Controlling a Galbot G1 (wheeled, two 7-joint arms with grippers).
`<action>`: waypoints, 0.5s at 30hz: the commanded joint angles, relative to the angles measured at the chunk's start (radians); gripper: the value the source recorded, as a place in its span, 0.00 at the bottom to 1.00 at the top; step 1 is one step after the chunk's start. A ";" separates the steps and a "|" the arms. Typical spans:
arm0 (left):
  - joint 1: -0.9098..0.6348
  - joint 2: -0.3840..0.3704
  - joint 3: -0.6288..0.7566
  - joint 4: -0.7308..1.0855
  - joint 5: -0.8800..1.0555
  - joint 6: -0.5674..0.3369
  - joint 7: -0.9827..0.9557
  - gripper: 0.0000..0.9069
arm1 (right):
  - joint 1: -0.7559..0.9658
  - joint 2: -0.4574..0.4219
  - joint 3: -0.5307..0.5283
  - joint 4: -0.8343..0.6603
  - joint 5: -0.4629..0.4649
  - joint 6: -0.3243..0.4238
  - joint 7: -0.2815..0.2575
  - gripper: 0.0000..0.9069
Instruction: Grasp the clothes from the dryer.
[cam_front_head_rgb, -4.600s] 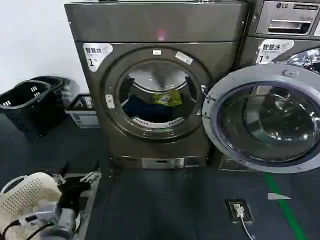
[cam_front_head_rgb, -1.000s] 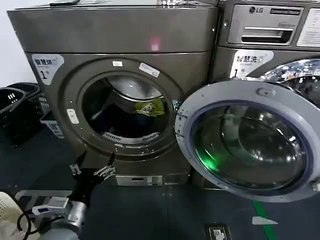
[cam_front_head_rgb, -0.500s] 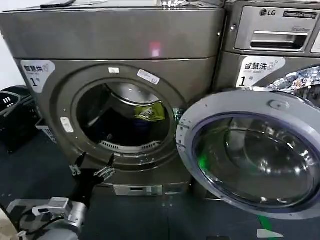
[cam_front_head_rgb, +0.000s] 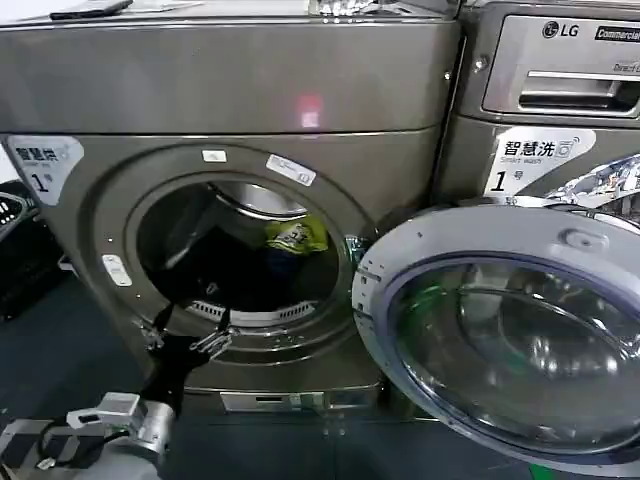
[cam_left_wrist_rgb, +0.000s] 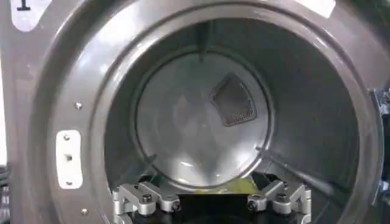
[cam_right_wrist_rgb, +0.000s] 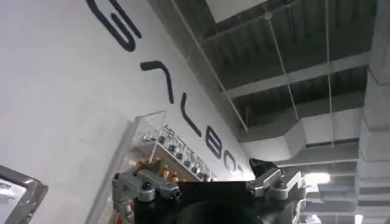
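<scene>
Door hangs open beside the dryer; left claw, spread wide, fronts the porthole.

head view close and level on the dryer front, left wrist view nearer, facing into the same drum, right wrist view tilted up at wall and ceiling

Two front-loading machines, one open round door, two garments (one yellow-green, one dark).

dryer drum, clothes inside
</scene>
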 joint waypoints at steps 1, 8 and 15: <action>-0.332 -0.001 0.053 0.376 0.001 -0.060 -0.006 1.00 | -0.007 0.006 0.007 0.030 0.008 0.007 0.007 1.00; -0.535 -0.042 0.140 0.687 0.017 -0.124 -0.021 1.00 | 0.001 0.004 0.004 0.039 0.020 0.012 0.004 1.00; -0.755 -0.068 0.180 1.001 0.026 -0.198 -0.018 1.00 | 0.007 -0.030 0.017 0.003 0.018 0.013 0.011 1.00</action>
